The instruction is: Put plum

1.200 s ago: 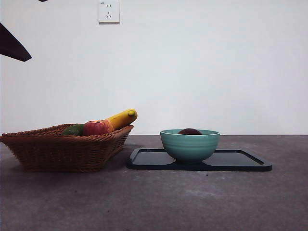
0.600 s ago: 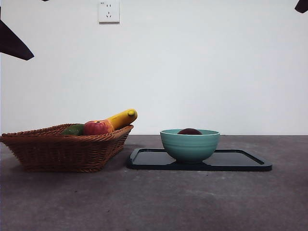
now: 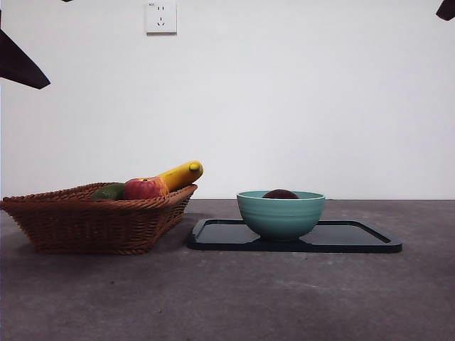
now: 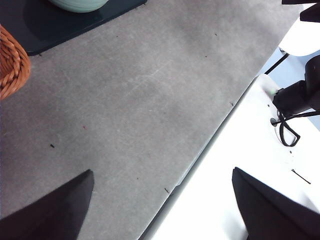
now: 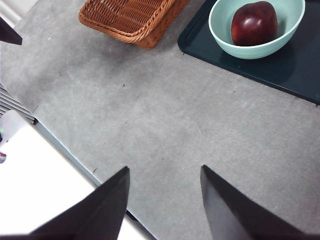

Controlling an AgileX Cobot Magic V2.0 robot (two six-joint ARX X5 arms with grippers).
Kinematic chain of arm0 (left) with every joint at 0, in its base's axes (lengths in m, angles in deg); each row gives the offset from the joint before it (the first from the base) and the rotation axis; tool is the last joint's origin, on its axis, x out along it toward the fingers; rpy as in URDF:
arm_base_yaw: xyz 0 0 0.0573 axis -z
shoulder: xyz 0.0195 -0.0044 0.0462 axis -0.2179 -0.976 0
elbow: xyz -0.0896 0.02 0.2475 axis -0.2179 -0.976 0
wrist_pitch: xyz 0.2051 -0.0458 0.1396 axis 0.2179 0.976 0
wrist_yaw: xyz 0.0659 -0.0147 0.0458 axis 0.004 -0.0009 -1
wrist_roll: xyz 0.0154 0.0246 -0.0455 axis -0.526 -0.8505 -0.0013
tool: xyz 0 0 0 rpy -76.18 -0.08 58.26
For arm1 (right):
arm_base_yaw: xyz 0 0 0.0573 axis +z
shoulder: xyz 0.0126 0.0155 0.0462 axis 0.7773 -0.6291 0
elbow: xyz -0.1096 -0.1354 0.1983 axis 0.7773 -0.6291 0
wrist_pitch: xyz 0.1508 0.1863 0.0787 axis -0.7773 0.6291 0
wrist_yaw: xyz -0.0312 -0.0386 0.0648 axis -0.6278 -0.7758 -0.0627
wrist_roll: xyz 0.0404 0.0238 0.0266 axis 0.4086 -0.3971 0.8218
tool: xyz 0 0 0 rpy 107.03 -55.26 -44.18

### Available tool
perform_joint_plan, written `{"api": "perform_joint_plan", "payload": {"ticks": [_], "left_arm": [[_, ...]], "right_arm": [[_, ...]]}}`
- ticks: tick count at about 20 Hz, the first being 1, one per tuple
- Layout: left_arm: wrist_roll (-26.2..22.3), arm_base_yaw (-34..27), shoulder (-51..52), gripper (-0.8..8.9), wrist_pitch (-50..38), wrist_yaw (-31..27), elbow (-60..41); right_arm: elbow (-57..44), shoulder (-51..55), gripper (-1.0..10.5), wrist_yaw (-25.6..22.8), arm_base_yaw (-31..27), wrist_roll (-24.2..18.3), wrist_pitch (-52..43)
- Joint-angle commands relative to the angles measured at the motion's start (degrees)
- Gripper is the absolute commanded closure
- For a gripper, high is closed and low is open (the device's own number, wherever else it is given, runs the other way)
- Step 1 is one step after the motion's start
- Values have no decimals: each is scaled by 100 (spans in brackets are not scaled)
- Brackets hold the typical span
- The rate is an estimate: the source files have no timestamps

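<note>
Inside, the plum (image 5: pixel 254 23) fills only part of the bowl (image 5: pixel 220 36).

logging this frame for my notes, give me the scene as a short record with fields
plum: dark maroon plum, lying inside the bowl
bowl: teal bowl, standing on the tray
tray: black tray, on the grey table, beside the basket
basket: wicker basket holding a red apple, a banana and a green fruit
left gripper: fingers apart, holding nothing, over the table edge
right gripper: fingers apart, holding nothing, away from the bowl
</note>
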Motion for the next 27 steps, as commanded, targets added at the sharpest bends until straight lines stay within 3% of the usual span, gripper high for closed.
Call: {"api": "perform_joint_plan", "payload": {"ticks": [1,8,11,14,20,27], "left_arm": [[-7,31,-24,377,-61,33,55],[22,37,-24,377,-153,33,57],[297,151,-52,375,-702,7,133],[466,282,-308,375,-1200,-422,511],[315,481,-1764,376,-1545,-966,1998],[94,647,-3862,376,-2024,-970,3591]], "right_arm": [[22,-22,721,20,33,46,-57],[22,-22,721,20,31,46,-57],[22,-22,721,17,31,46,-57],[22,-22,720,17,31,70,-57],[22,-22,721,17,31,66,-79],[22,-22,720,20,31,66,-76]]}}
